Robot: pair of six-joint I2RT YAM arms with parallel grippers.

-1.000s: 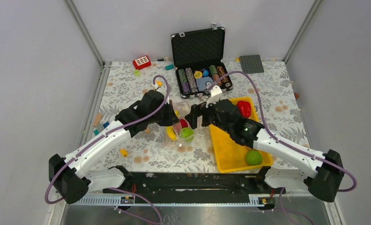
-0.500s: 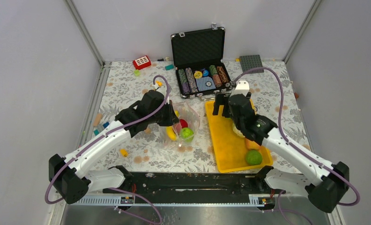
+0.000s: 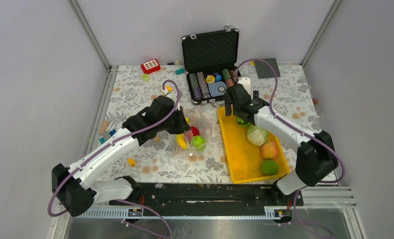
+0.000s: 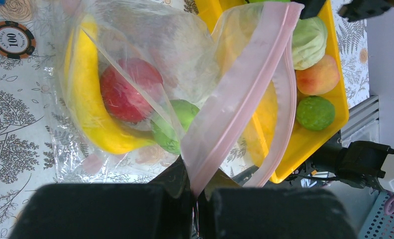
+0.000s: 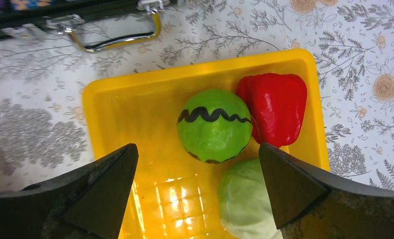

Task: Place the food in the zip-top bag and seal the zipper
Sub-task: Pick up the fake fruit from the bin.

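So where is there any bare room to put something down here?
The yellow plastic tray is bare along its left half, bordered by the pale cabbage, peach and green ball. The floral tablecloth is mostly open between the red brick and the clear plastic bag. Crowded: the tray's far end, under the open right gripper.

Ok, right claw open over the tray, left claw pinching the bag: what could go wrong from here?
1. The striped green ball sits against the red pepper and pale cabbage in the yellow tray; the open right claw could clip a neighbour, or the ball may squirt out.
2. The left claw holds the zip-top bag only by its zipper strip; the thin mouth might slip free or sag shut.
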